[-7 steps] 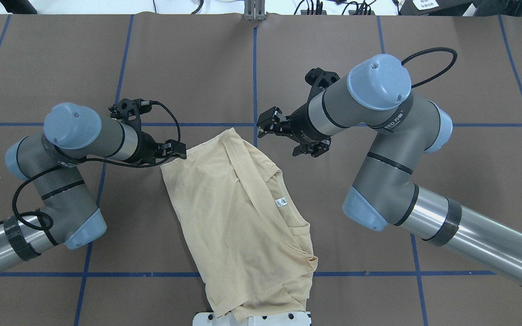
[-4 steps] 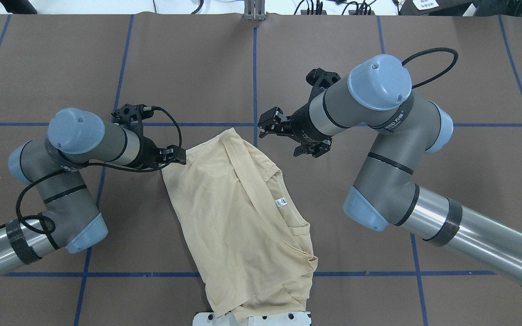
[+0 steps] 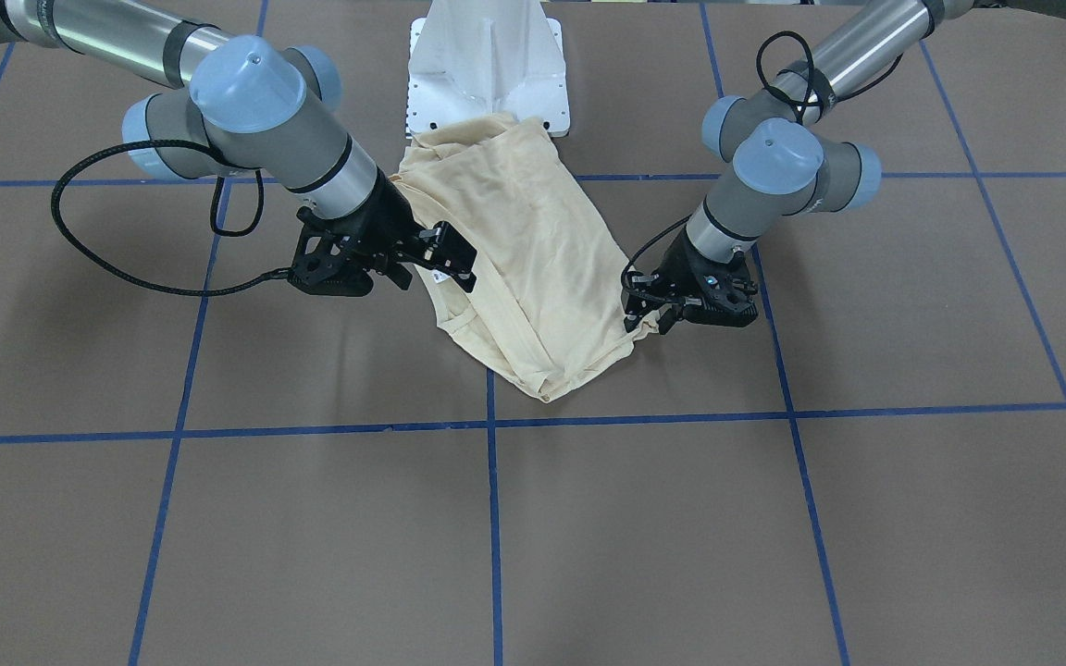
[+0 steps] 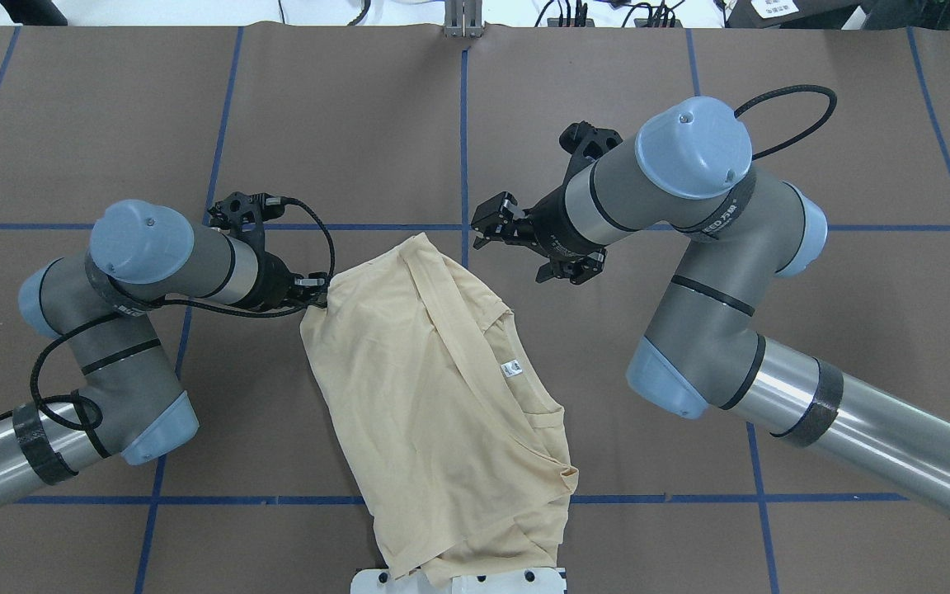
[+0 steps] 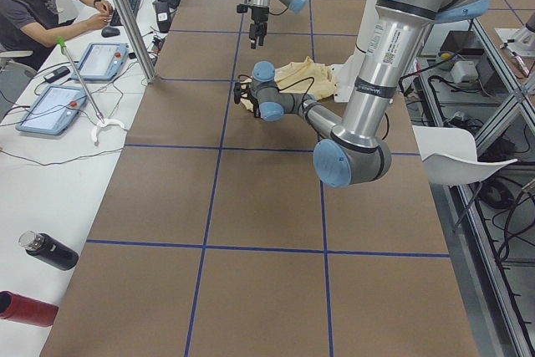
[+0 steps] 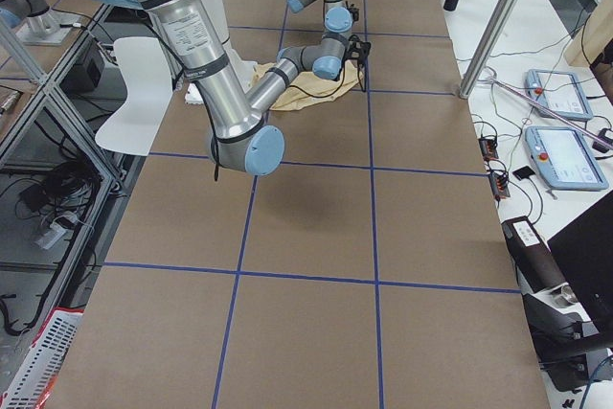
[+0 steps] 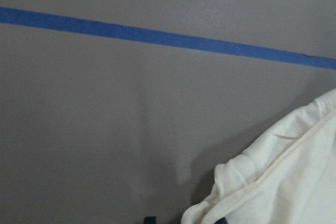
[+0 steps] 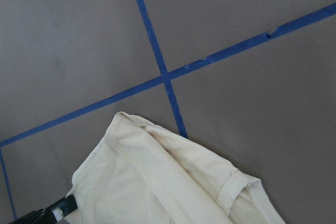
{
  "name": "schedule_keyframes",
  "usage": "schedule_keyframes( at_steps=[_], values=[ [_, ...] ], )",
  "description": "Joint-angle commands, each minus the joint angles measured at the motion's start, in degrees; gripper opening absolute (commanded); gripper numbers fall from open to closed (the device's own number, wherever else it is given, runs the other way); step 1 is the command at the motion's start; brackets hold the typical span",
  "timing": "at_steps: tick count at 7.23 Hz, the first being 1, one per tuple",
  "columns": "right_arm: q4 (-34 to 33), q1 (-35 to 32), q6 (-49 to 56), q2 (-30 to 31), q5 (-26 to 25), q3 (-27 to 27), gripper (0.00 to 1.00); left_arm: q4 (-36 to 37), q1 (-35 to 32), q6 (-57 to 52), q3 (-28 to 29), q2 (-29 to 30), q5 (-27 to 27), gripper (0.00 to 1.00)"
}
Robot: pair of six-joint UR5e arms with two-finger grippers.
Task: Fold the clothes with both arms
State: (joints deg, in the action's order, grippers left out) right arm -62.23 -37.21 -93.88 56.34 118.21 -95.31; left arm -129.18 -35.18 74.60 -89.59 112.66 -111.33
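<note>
White lettering [image 4: 719,222] on the dark band of the silver-and-grey tubular right arm [image 4: 693,272] reads partly as "ED"; the rest is unclear. The print on the small white neck label [image 4: 510,368] of the cream-yellow knit shirt [image 4: 409,396] is too small to read.

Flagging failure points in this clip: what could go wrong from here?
The left pincer meets only the very corner of the shirt, so a hold there may slip. The right pincer hangs open, holding nothing; a one-sided pull could bunch the cloth. The shirt's robot-side end lies on the white pedestal and might snag.
</note>
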Motion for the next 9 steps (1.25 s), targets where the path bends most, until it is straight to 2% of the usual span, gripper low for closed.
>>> schedule_keyframes(
  at_steps=[1, 3, 5, 6, 9],
  values=[
    [-0.1, -0.1, -0.3, 0.1, 0.0, 0.0, 1.00, 0.2, -0.1, 0.1, -1.3, 0.0, -0.6, 0.00],
    [0.0, -0.3, -0.2, 0.5, 0.0, 0.0, 1.00, 0.6, 0.0, 0.5, -1.4, 1.3, -0.4, 0.00],
    [0.1, -0.9, 0.0, 1.2, -0.1, 0.0, 1.00, 2.4, -0.2, 0.6, 0.9, 4.8, 0.1, 0.00],
    [0.4, -0.9, 0.0, 1.8, -0.3, 0.0, 1.00, 4.3, -1.5, 0.5, 3.7, 8.7, 0.1, 0.00],
    [0.5, -0.8, 0.2, 2.9, -2.9, 0.0, 1.00, 3.6, -5.4, 0.5, 12.9, 17.5, 0.7, 0.00]
  ],
)
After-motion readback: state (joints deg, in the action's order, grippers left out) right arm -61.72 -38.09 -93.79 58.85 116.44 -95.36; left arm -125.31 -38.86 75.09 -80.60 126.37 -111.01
